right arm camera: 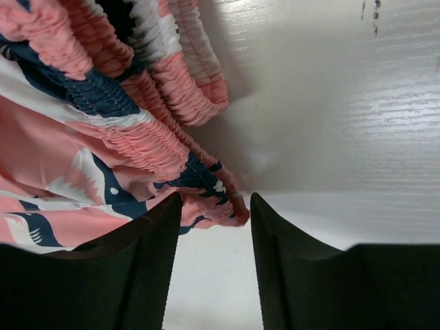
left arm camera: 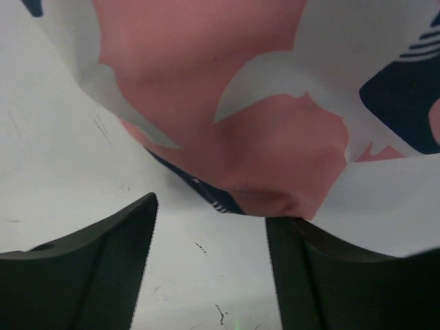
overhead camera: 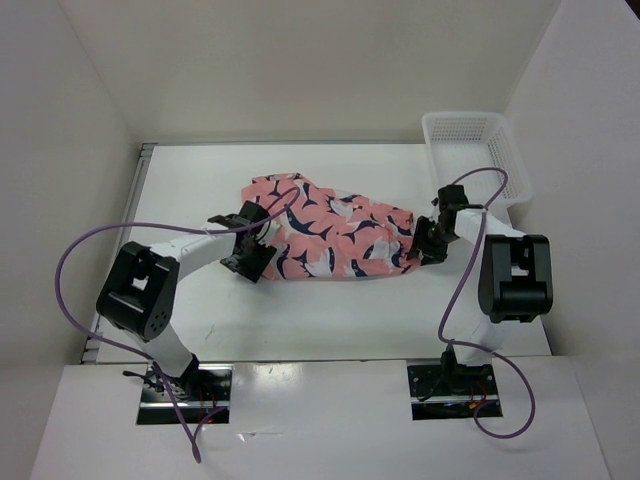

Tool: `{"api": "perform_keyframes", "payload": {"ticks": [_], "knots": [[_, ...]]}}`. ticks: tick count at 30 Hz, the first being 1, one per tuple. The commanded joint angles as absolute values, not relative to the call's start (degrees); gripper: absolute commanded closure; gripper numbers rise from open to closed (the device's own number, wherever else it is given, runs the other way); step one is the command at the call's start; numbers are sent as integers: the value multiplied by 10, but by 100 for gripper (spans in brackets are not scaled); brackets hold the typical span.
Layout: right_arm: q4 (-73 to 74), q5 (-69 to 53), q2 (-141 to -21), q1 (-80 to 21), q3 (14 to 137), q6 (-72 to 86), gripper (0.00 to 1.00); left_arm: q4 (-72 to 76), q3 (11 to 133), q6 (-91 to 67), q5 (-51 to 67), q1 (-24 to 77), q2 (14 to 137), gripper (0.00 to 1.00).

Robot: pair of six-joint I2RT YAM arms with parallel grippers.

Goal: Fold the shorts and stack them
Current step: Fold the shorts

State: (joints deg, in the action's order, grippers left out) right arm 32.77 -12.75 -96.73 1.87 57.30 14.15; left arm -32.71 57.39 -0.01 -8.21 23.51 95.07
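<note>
My left gripper (overhead camera: 250,243) is open wide at the left edge of the shorts (overhead camera: 335,232). Up close, I see bare table between my two fingers (left arm camera: 96,261). The cloth hangs just over the tip of one of them.

My right gripper (overhead camera: 428,243) is at the right end of the shorts, by the stretchy waistband (right arm camera: 130,124). Its fingers are apart with a small gap, and the waistband edge sits right at that gap.

The shorts lie spread out, a little wrinkled, in the middle of the white table (overhead camera: 190,190), between my two grippers. A white basket (overhead camera: 470,135) sits at the far right corner.
</note>
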Motion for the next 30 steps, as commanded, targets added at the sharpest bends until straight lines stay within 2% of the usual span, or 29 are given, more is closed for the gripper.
{"api": "perform_keyframes", "payload": {"ticks": [1, 8, 11, 12, 15, 18, 19, 30], "knots": [[297, -131, -979, 18, 563, 149, 52, -320, 580, 0, -48, 237, 961, 32], [297, -131, -984, 18, 562, 154, 88, -309, 585, 0, -30, 237, 984, 51], [297, -131, -984, 18, 562, 154, 100, -303, 579, 0, -36, 237, 984, 59], [297, -131, -984, 18, 562, 149, 100, -303, 579, 0, -55, 237, 984, 59], [308, -131, -978, 18, 581, 136, 100, -270, 569, 0, -100, 237, 990, 69], [313, -136, -972, 18, 587, 120, 100, -250, 569, 0, -141, 230, 1003, 97], [320, -143, -967, 18, 587, 105, 100, -250, 581, 0, -141, 230, 1008, 99], [400, -241, -919, -12, 679, -40, 100, -275, 624, 0, -192, 225, 942, 100]]}}
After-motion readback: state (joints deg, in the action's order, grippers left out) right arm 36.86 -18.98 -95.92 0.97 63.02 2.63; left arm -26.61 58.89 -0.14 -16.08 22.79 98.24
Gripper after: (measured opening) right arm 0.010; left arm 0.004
